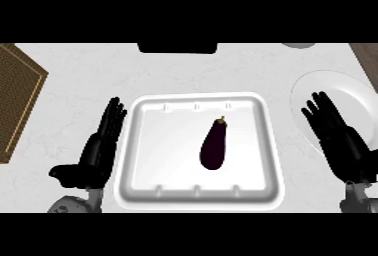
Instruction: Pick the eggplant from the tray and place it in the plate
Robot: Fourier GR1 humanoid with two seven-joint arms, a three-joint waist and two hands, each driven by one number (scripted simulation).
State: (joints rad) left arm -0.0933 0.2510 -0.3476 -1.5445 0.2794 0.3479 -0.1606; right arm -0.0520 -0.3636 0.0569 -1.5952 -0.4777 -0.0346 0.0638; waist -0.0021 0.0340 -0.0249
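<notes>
A dark purple eggplant (214,145) lies lengthwise in the middle of a white tray (148,150), stem pointing away from me. A white plate (347,90) sits at the right, beyond the tray's right rim. My left hand (100,145) rests open just left of the tray, fingers straight and pointing away. My right hand (336,137) is open to the right of the tray, its straight fingers reaching over the plate's near edge. Neither hand touches the eggplant.
A brown woven mat or board (15,95) lies at the left edge of the pale counter. A black object (177,48) sits at the far edge behind the tray. A grey round shape (299,45) shows at the top right.
</notes>
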